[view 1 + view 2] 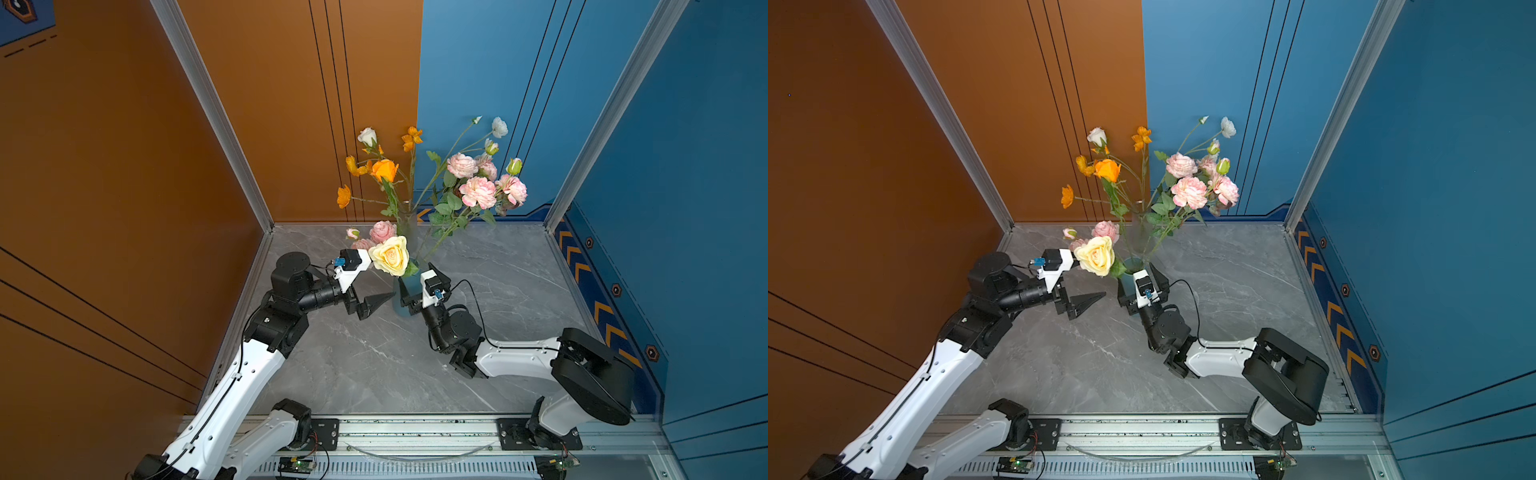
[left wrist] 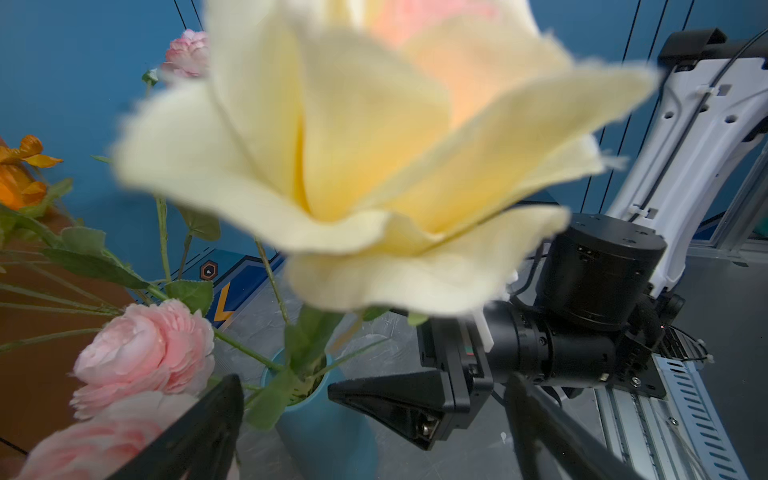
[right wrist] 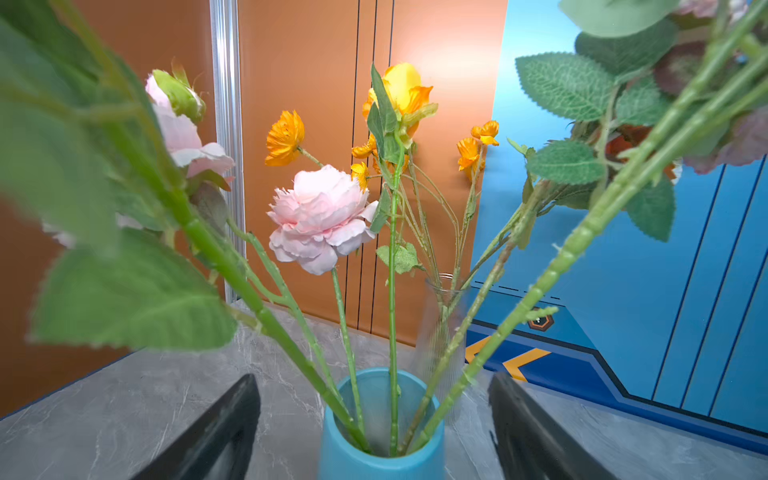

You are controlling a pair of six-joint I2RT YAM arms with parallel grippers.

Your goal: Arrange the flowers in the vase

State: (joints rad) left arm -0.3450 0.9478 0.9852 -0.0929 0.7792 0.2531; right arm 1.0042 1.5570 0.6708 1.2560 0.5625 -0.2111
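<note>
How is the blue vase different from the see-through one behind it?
The blue vase is solid-coloured and smooth; the glass vase is clear and ribbed. The blue vase holds thick, leafy stems; the glass vase holds thin stems with small orange flowers. Both stand upright on the grey table with flowers in them.

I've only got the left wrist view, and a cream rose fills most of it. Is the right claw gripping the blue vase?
Observer: No. The right wrist view shows the right claw open, straddling the blue vase with gaps on both sides.
Operator: Is there a second vase?
Observer: Yes, a clear glass vase stands behind the blue one, toward the back wall, holding thin-stemmed orange blooms.
</note>
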